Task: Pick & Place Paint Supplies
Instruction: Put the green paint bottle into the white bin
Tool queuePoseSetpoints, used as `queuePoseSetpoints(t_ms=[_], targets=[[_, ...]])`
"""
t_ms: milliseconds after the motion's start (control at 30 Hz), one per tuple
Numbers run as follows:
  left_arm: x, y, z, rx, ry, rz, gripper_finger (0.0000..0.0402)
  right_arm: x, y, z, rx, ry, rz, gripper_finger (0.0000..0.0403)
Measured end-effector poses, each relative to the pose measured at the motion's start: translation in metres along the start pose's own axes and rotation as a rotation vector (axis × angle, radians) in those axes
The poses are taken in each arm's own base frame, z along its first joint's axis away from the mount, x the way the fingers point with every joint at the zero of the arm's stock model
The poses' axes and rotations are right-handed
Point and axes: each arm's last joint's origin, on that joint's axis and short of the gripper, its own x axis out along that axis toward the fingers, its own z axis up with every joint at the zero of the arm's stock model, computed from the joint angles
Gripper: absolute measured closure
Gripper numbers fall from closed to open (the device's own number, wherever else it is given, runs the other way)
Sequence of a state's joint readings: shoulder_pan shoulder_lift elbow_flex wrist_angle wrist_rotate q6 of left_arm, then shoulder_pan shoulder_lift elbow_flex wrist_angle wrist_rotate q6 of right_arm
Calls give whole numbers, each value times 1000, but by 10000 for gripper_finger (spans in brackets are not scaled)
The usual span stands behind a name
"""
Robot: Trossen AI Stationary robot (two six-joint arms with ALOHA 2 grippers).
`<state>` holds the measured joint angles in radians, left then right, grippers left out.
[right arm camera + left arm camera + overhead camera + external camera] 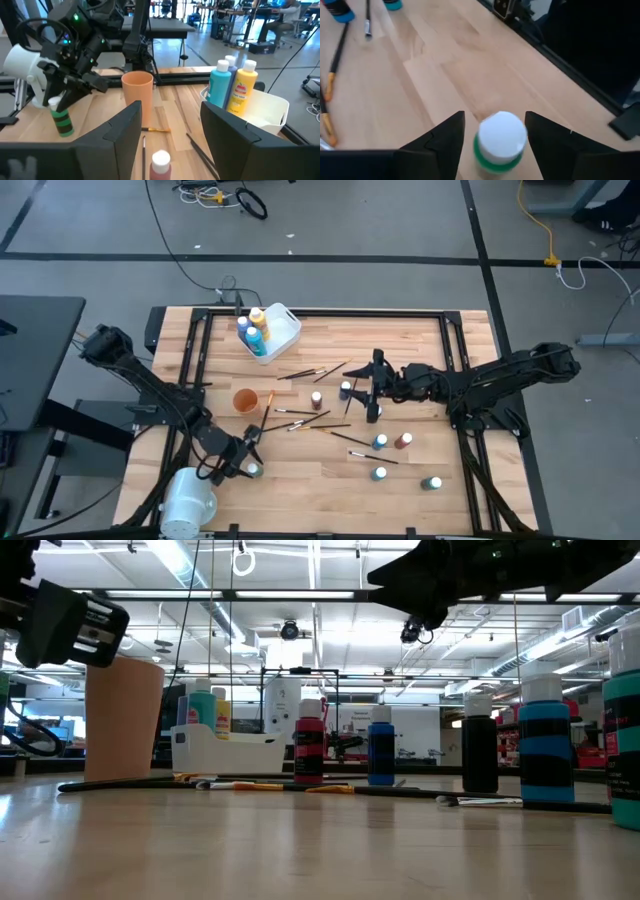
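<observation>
A green bottle with a white cap is stood upright near the table's front left, between two open dark fingers, with a gap seen on each side. Three bottles (teal, yellow, and one mostly hidden) are stood upright in a white tub at the back. Further white-capped bottles are stood upright at centre and right: a red one, a blue one, a black one, a teal one. Thin dark brushes are laid flat, scattered across the centre.
</observation>
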<state>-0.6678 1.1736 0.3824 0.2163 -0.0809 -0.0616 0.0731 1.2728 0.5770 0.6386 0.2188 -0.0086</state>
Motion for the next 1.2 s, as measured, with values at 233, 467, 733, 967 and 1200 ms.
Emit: queuePoseSetpoints(t_ms=[233,467,733,967,1200], targets=[[0,0,-3,16,27,-3,249,0,0,1,3,-15,0,198],[0,2,6,22,-70,75,274,0,0,2,5,-20,0,198],[-6,17,42,49,-277,286,260,0,0,4,8,-39,-1,198],[-17,52,79,-41,-265,564,273,0,0,7,15,-68,-1,198],[-38,87,107,-98,-278,868,263,0,0,7,17,-67,-1,198]])
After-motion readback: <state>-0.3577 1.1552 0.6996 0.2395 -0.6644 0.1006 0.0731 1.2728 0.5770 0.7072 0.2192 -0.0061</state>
